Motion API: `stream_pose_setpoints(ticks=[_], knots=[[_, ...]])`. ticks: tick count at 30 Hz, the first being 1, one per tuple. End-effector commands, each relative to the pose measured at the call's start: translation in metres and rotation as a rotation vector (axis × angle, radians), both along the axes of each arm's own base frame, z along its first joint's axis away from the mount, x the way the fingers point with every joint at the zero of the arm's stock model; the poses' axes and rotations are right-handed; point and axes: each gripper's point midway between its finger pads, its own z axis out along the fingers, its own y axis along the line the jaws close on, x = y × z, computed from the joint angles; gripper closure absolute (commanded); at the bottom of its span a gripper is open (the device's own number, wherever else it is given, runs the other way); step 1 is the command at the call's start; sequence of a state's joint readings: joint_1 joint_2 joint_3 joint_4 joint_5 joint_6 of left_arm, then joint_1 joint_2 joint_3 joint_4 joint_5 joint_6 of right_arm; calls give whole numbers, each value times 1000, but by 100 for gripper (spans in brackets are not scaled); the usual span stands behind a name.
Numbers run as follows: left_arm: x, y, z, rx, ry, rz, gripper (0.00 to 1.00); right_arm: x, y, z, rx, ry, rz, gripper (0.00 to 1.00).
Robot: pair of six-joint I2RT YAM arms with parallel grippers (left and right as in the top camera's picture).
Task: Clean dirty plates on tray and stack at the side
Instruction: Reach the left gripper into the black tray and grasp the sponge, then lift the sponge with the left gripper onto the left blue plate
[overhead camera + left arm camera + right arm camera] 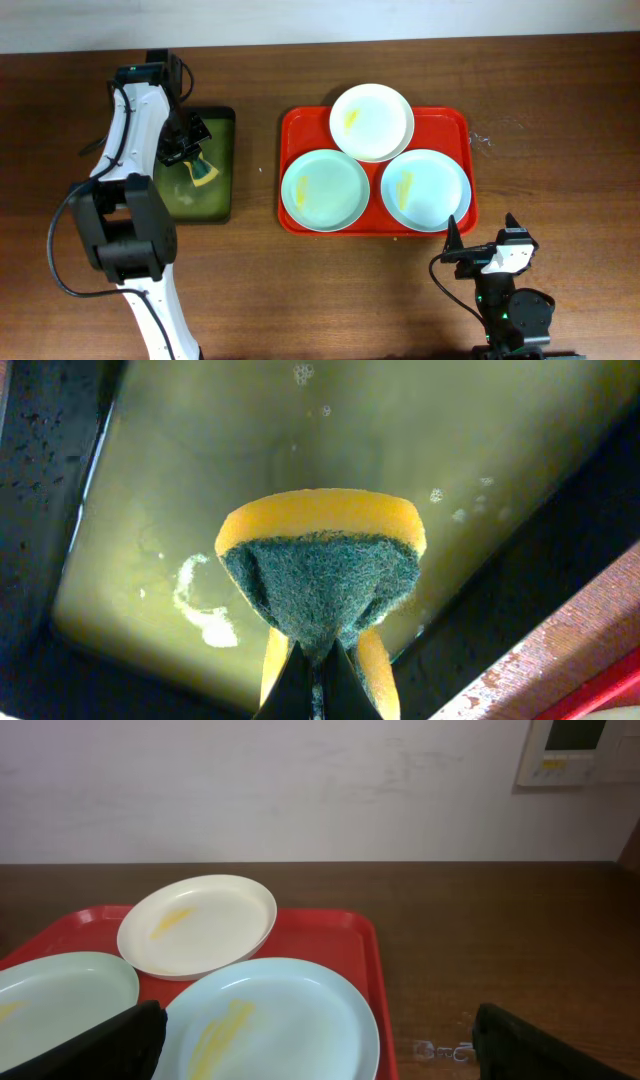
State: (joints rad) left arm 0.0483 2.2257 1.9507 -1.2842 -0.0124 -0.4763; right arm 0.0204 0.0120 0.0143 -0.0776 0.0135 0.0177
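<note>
Step in hand (judged): wetting the sponge [320, 570] before the first wipe; no plate looks cleaned yet.
Left gripper [195, 160]: fingers pinched shut on the sponge's lower edge, green scouring face toward the wrist camera, yellow foam behind. It hangs over the dark green-black tray [222, 120].
Soapy water [200, 610]: a shallow yellowish film with bubbles in that tray. Whether the sponge touches it cannot be told.
Right gripper [482, 235]: fingers spread wide, holding nothing, well above the table just on the near side of the red tray [290, 125].
Plates: all three lie on the red tray. The white plate [372, 122] is at the far edge and overlaps the rims of the left pale blue plate [325, 190] and the right pale blue plate [425, 189].
Soil: yellow smears on all three plates, faintest at the left plate's rim.
Doing it well (judged): let excess water drip off over the dark tray before crossing. Begin with the white plate, since it lies on top. The free right gripper should steady the rim, because a shallow plate may slide or tip under a wiping push. Lead with the green face.
Stack site: none started.
</note>
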Motion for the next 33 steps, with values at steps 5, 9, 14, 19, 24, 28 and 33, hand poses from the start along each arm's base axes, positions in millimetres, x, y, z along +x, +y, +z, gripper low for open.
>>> stream_pose_setpoints(ticks=[5,9,14,19,24,28,33], knots=[[0,5,7,15,-2,-46,100,0,2,-4,-6,6,8,2],[9,-1,73,-2,-182,-65,100,0,2,-4,-6,6,8,2],[-8,-74,100,-68,-209,-297,100,0,2,-4,-6,6,8,2],[-47,-199,64,-173,-151,-560,100,0,2,-4,-6,6,8,2],[-77,-270,3,-206,-172,-601,100,0,2,-4,-6,6,8,2],[-78,-291,-29,-177,-271,-612,100,0,2,-4,-6,6,8,2],[-62,-275,-13,-92,-311,-582,11,0,2,-4,-6,6,8,2]])
